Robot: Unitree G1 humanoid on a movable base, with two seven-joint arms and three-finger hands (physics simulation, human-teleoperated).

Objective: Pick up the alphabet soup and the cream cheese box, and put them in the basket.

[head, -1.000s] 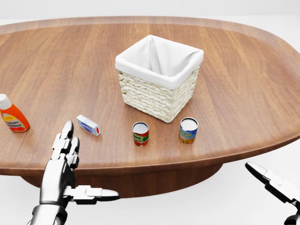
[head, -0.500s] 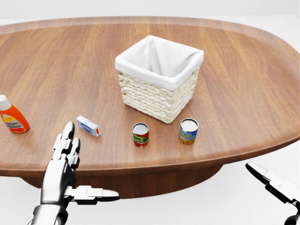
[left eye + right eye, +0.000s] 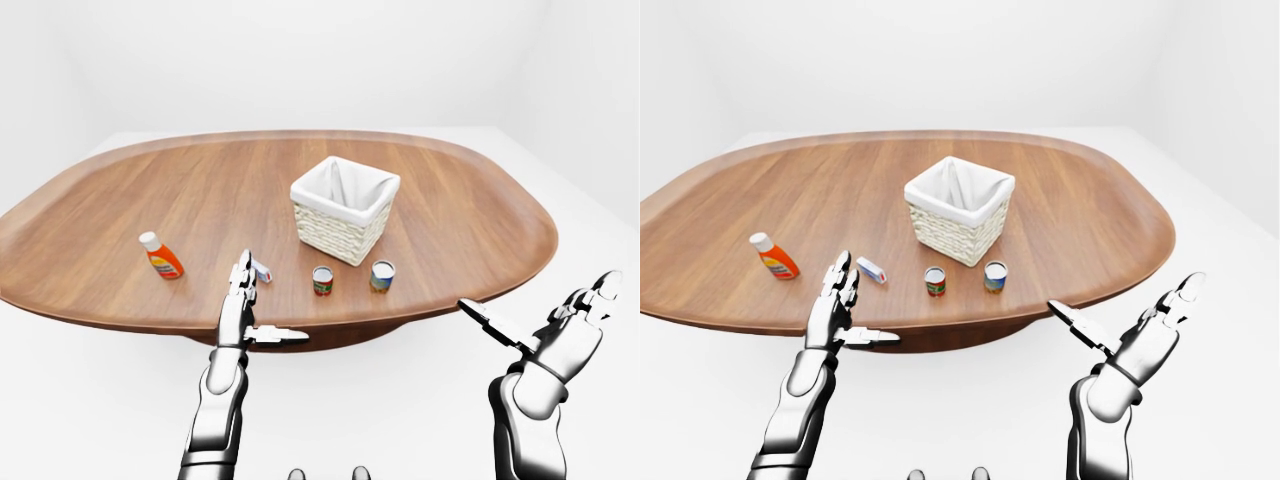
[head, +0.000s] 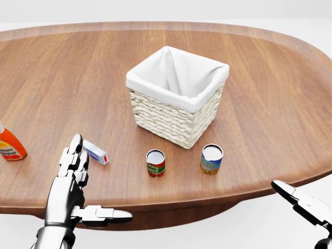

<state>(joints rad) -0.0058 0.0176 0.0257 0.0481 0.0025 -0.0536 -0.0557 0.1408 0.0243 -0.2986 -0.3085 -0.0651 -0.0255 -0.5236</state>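
Observation:
The tomato sauce can (image 4: 155, 163), with a red and green label, stands upright on the wooden table (image 4: 67, 78) near the bottom edge in the head view. Left of it lies the small white and blue cream cheese box (image 4: 96, 152). The wicker basket (image 4: 166, 118) with a white liner stands just above the cans, and nothing shows inside it. My left hand (image 4: 98, 181) is open, its fingertips (image 4: 76, 140) just left of the box and apart from it. My right hand (image 3: 1125, 300) is open, off the table's edge at the lower right.
The blue and yellow alphabet soup can (image 4: 211, 158) stands right of the tomato sauce can, below the basket's right corner. An orange ketchup bottle (image 3: 160, 256) stands at the table's left. The table edge runs just under the cans.
The camera has moved slightly: the table's things shift down in the head view, and the ketchup bottle slides to the left edge. Both hands keep their pose.

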